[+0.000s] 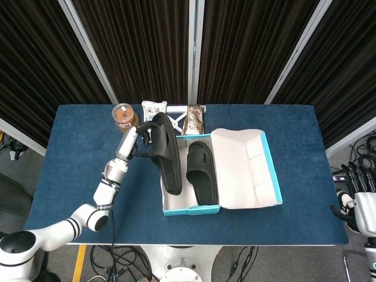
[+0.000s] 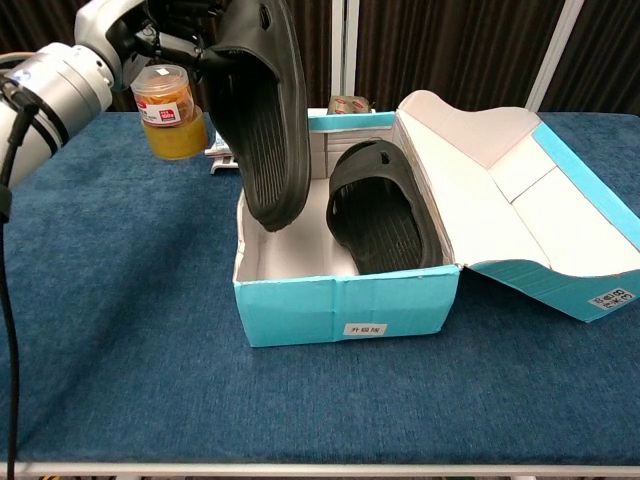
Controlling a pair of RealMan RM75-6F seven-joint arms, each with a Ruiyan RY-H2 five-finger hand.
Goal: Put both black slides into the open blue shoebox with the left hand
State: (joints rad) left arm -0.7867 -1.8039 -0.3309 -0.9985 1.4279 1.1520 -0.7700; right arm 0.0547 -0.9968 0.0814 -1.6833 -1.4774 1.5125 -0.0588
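Blue shoebox (image 2: 345, 300) sat nearest, open, one black slide (image 2: 385, 215) already lying inside it.
You held the second slide (image 2: 260, 110) in your left hand (image 1: 136, 143), fingers clamped on its strap, sole ribbed and facing the chest view, heel dipping over the box's left compartment; next you would need to lower and release. Your right hand (image 1: 358, 187) hung off-table; its finger state could not be told.

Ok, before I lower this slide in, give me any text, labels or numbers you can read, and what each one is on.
Nothing is legible enough to quote.
Small white sticker on the blue shoebox front wall: dark characters, too small to read.
White sticker on the opened lid: print too small to read.
Red and white label on the snack jar: blurred.
Packets behind the box: printing unreadable.
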